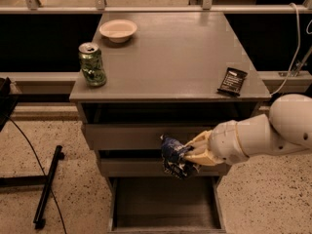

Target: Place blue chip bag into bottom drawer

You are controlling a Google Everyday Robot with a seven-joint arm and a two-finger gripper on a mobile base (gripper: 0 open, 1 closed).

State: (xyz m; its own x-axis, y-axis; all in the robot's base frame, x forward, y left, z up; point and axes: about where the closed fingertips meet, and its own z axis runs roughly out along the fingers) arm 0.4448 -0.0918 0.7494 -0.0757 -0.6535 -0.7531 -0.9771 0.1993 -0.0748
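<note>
You're looking at a grey cabinet (180, 52) standing on a speckled, pale terrazzo floor (34, 140). Behind it runs a dark wall panel (39, 43) with a metal rail (146, 8) along its top and a beige ledge (39, 81) low down. To your left a black pole (48, 185) lies on the floor. The light is dim and warm. The gripper (189, 155) hangs before the cabinet's front, clamped on the blue chip bag (171, 152).
</note>
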